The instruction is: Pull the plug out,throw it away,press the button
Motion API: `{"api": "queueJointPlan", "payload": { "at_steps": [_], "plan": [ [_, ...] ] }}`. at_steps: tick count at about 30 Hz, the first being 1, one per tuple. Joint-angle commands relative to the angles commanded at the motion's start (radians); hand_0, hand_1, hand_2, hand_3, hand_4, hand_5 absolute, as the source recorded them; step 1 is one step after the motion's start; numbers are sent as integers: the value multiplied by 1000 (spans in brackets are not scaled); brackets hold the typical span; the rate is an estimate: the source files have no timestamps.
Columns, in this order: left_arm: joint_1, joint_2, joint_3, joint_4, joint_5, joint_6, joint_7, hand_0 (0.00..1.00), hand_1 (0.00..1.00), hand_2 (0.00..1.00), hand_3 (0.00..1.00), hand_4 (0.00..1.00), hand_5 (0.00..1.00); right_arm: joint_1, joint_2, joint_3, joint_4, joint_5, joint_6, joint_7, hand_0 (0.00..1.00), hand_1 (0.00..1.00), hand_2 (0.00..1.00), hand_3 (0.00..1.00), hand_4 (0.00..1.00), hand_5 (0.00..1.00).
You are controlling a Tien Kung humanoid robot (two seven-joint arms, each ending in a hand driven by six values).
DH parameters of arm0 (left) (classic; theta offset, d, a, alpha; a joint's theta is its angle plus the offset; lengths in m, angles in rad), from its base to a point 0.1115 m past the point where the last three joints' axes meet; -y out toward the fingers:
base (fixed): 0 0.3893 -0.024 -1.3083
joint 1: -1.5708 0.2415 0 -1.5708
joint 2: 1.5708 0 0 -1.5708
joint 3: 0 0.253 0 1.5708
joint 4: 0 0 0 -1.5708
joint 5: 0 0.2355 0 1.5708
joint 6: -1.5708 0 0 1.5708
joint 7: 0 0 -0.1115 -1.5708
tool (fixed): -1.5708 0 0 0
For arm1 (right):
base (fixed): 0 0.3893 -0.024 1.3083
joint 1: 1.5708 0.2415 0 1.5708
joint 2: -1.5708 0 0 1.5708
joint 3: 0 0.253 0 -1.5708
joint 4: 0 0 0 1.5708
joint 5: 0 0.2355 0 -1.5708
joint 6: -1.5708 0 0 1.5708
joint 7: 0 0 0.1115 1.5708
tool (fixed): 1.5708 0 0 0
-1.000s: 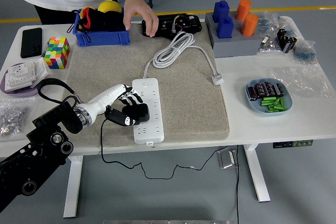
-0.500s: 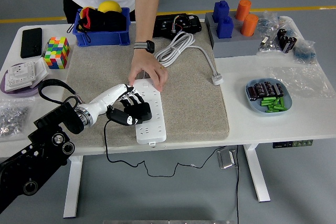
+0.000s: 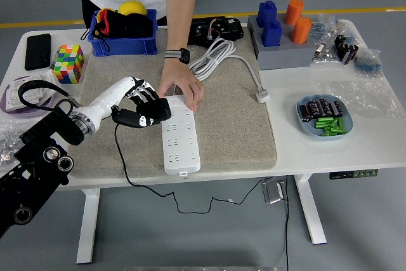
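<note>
My left hand (image 3: 141, 107) is shut on a black plug adapter (image 3: 152, 112), held just off the upper left of the white power strip (image 3: 180, 141). The adapter's black cord (image 3: 122, 163) hangs down past the table's front edge. The strip lies lengthwise on the grey mat (image 3: 222, 115). A person's hand (image 3: 183, 89) presses down on the strip's far end. The strip's own white cable (image 3: 212, 58) coils behind it, ending in a white plug (image 3: 262, 97). My right hand is out of view.
A blue bin (image 3: 124, 30) of items stands at the back left, with a colour cube (image 3: 68, 63) and a black phone (image 3: 37, 51) beside it. Blue and orange blocks (image 3: 282, 20) on a grey stand sit back right. A blue dish (image 3: 325, 118) of batteries lies at right.
My left hand has lifted up and to the left with the black adapter, pulling it off the strip's middle sockets. The person's hand came down from the back and holds the strip.
</note>
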Motion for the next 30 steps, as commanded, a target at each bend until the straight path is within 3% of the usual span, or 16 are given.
{"api": "queueJointPlan", "payload": {
  "at_steps": [6, 13, 15, 16, 21, 22, 28, 29, 30],
  "plan": [
    [-19, -2, -28, 118, 29, 28, -19, 487, 331, 362, 503, 726, 2, -1, -1, -2, -2, -1, 0, 0, 755, 705, 717, 728, 772, 659],
    [-32, -11, -28, 195, 37, 49, -35, 530, 365, 398, 540, 707, 2, 3, -4, -6, -2, 0, 0, -1, 755, 706, 717, 728, 772, 659],
    [-33, -12, -25, 203, 39, 56, -42, 530, 365, 398, 540, 707, 2, 4, -4, -7, -2, 1, 0, -1, 755, 706, 717, 728, 772, 659],
    [-34, -13, -24, 207, 41, 60, -45, 616, 483, 505, 584, 737, 2, 4, -5, -8, -2, 1, 0, 0, 755, 705, 716, 728, 771, 659],
    [-36, -15, -19, 221, 37, 72, -64, 616, 483, 505, 584, 737, 2, 4, -6, -11, -3, 1, 0, -1, 755, 705, 716, 728, 771, 659],
    [-36, -15, -19, 224, 34, 73, -68, 632, 540, 547, 665, 794, 2, 4, -6, -11, -3, 1, 0, -1, 756, 705, 716, 728, 771, 659],
    [-33, -16, -14, 239, 25, 71, -80, 632, 540, 547, 665, 794, 2, 4, -8, -16, -2, 2, 0, 0, 756, 705, 716, 728, 771, 659],
    [-32, -16, -13, 239, 24, 70, -80, 657, 601, 600, 779, 839, 2, 4, -8, -16, -2, 3, 0, 0, 756, 705, 716, 728, 771, 659],
    [-32, -16, -13, 238, 24, 68, -79, 657, 601, 600, 779, 839, 2, 3, -8, -17, -2, 2, 0, -1, 756, 705, 716, 728, 771, 659]
  ]
}}
